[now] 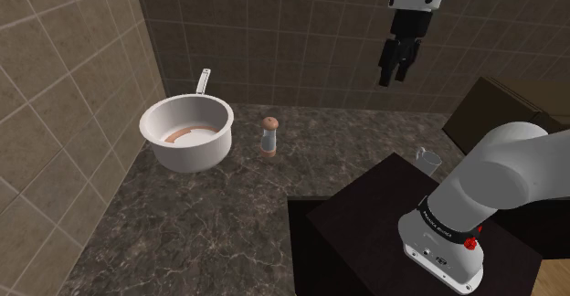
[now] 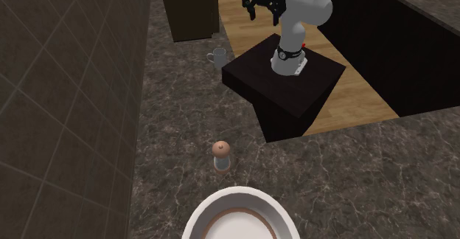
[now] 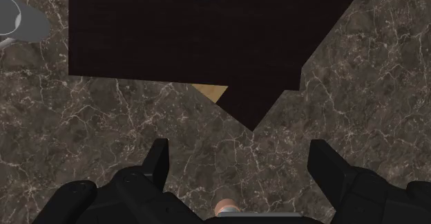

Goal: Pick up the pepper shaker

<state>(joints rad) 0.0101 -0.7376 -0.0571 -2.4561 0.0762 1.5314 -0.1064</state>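
Nothing of the job is done yet, as far as I can see. The small pepper shaker (image 1: 269, 137), pale-bodied with a rounded brown cap, stands upright and untouched on the dark, veined stone counter (image 1: 201, 221). It is towards the counter's back edge where the tiled wall rises, just beside the white long-handled saucepan (image 1: 187, 157) that sits in the corner.

The all-black gripper (image 1: 393, 75) hangs high in the air, well apart from the shaker and nearer the dark box stand (image 1: 384, 221) than the corner. Its two fingers (image 3: 157, 162) are spread wide with nothing between them, pointing down at bare counter beside the stand's corner. In the wrist view the shaker's brown cap peeps in low between the fingers, so the hand looks not yet centred over it.

To my eye the whole pick is left: travel over towards the back edge, come down around the shaker's body, close, and lift. The saucepan so close by leaves little room on that side. A small clear cup (image 1: 427, 160) stands by the stand, out of the way.
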